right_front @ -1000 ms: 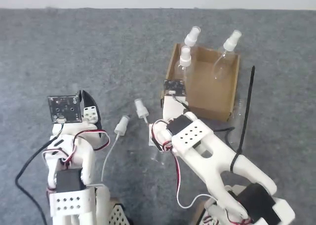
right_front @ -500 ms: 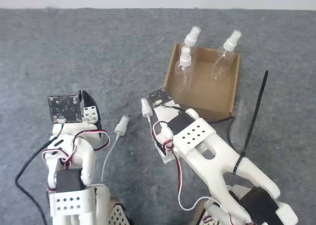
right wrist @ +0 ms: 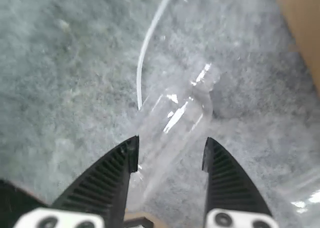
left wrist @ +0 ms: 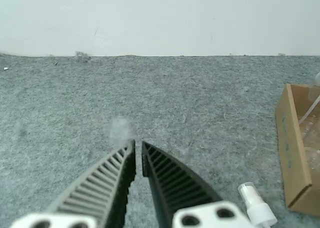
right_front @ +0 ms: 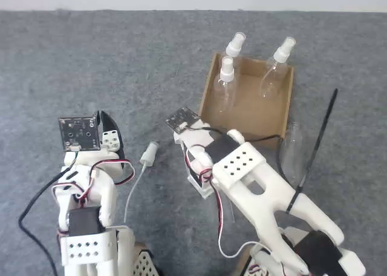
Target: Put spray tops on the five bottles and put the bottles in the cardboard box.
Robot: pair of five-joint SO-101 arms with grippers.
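The mat [right_front: 121, 64] is grey felt, fuzzy and flat. The box [right_front: 207, 91] is plain brown cardboard, rectangular and open on top. The bottles are clear plastic with rounded bodies and narrow necks. The tops are white plastic, each with a thin white tube. Both my grippers have black ribbed fingers on white printed bodies.

I count three capped bottles [right_front: 227, 72] in the box. One bare bottle [right_front: 292, 149] lies on the mat just beside the box's right wall. A fifth bottle [right wrist: 175, 118] lies on the mat between the fingers of my right gripper [right wrist: 170, 140]. Those fingers are spread to either side of it and are not pinching it. A tube [right wrist: 150, 48] lies on the felt beside that bottle's neck. One loose top [right_front: 149, 154] lies on the mat between the two arms, its tube trailing toward the near edge. My left gripper [left wrist: 138, 144] hangs over bare felt with its fingers all but pressed together, a sliver of gap at the tips, holding nothing. A thin black strap [right_front: 320, 140] sticks up from the right arm.

A second ago my right wrist sat at the box's near-left corner. It has since swung left over the mat. A second loose top that lay there is now covered by the wrist. The bare bottle has come out from behind the arm. The left arm and the loose top have not moved.
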